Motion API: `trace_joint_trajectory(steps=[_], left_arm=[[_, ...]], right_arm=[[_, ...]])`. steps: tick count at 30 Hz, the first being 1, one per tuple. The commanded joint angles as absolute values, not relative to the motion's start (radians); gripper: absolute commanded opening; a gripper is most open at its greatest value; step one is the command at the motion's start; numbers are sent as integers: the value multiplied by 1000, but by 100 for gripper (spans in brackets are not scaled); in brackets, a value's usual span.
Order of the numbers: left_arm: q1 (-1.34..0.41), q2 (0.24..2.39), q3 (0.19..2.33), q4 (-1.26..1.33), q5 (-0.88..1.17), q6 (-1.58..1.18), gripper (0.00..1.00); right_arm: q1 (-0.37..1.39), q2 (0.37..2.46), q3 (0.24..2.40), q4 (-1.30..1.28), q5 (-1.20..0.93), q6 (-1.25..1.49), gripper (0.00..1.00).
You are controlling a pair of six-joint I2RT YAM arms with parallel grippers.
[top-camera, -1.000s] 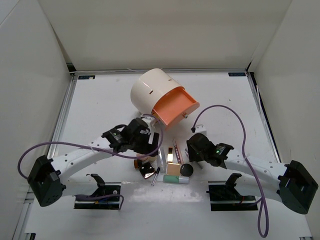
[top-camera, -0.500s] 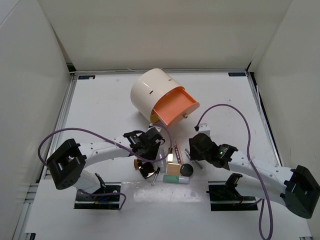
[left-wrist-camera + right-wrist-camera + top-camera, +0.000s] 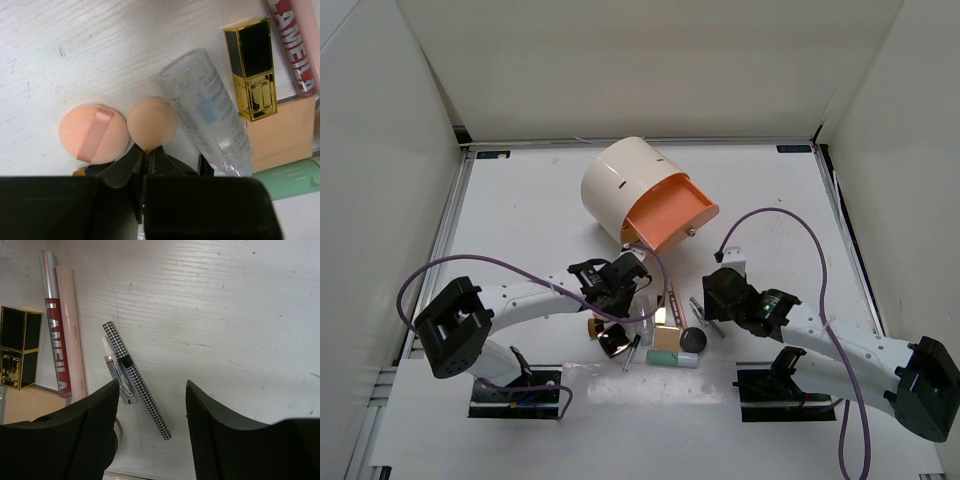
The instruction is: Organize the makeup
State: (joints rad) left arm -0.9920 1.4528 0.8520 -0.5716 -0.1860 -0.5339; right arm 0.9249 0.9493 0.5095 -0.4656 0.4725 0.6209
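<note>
Behind the makeup, 1 cream box, orange drawer open.

box: cream
drawer: orange
sponge: peach
puff: peach-pink, paler pink strap
clear tube: pale blue print
lipstick: black and gold
pad: tan
green tube: mint
lettered tube: silver, red band, white letters
stick: pale pink
pen: black-and-white houndstooth
table: white
cable: purple
</note>
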Motion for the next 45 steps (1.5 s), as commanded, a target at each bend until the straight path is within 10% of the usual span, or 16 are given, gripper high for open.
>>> trace_joint_trajectory(steps=[1, 11, 28, 30, 35, 38, 45], left_arm=[[-1000, 1375, 908, -619, -210, -529, 9], [-1006, 1219, 1315, -982, -451, -514, 10], [-948, 1632, 1713, -739, -334, -189, 14], [-930, 1647, 1718, -761, -321, -209, 21], [-928, 1608, 1701, -749, -299, -219, 83], [-927, 1565, 1709, -755, -295, -216, 98], [-930, 1418, 1661, -828, -267, -271, 98]], right_arm=[[926, 927, 540, -472, 509, 617, 59], [920, 905, 523, -448, 518, 606, 60], [920, 908, 541, -469, 583, 626, 67], [920, 902, 546, -479, 589, 638, 68], [920, 899, 540, -485, 586, 632, 71], [923, 902, 546, -488, 571, 614, 73], [930, 896, 577, -491, 558, 577, 73]])
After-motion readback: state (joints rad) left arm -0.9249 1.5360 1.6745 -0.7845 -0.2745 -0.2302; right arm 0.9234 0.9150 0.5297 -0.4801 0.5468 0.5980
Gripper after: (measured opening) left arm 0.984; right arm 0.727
